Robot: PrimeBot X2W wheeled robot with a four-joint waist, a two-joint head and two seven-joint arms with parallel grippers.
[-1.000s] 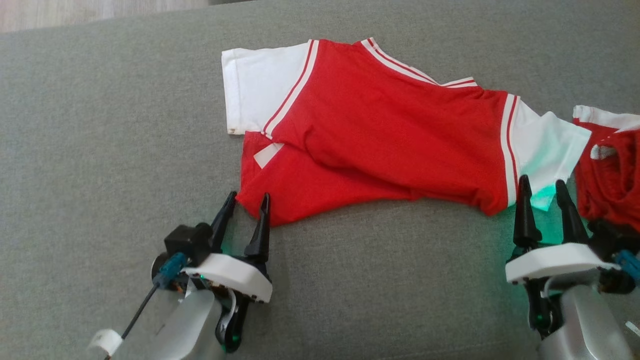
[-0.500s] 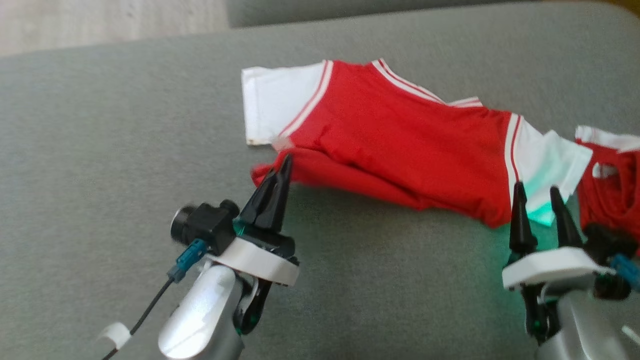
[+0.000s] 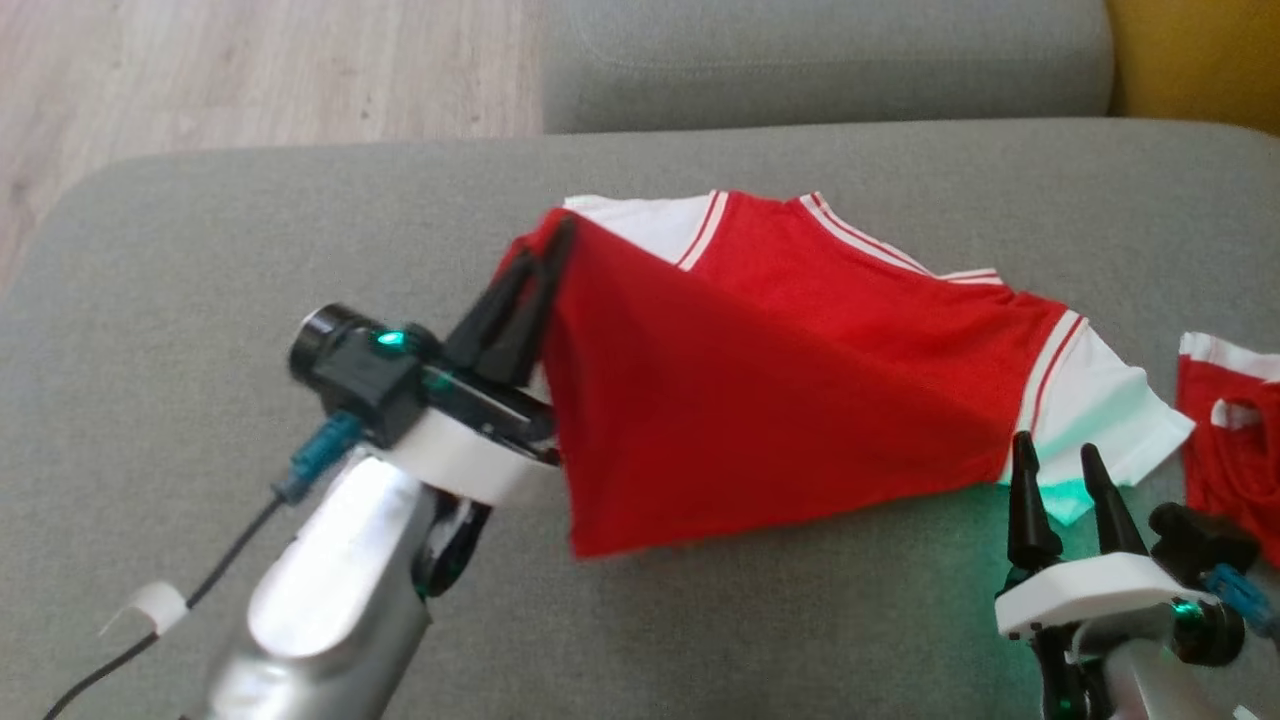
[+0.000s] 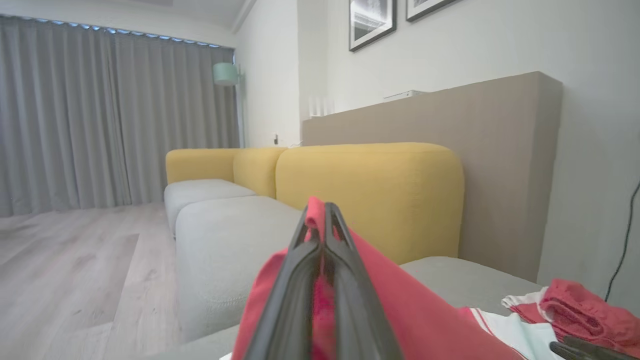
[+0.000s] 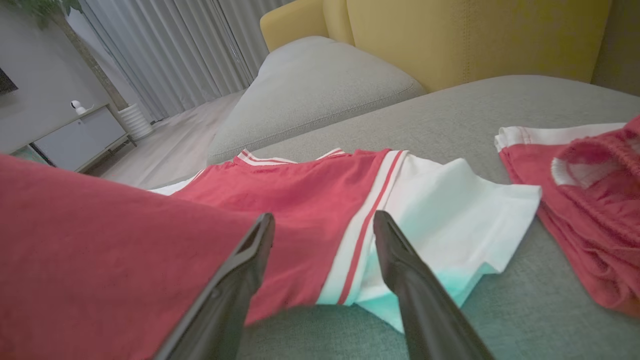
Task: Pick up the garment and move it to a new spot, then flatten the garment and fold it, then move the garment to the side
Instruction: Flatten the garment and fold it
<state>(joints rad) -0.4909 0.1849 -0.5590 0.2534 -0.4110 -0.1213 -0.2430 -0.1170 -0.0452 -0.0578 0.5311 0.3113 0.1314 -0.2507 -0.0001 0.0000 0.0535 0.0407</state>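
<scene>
Draping rightward from left hand tips: garment

Head view overhead, downward; wrist views low, close; all share garment.

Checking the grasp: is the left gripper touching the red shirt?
Touching. The left wrist view shows the left gripper shut on the red shirt.

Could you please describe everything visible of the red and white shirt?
The shirt is red, soft-looking fabric with white short sleeves and striped trim at collar and shoulders. It lies across the grey sofa cushion, its right half flat. The left gripper, shut on its lower left corner, holds that corner raised, so the cloth hangs slanted. The open right gripper stands by the right-hand sleeve, not gripping.
</scene>
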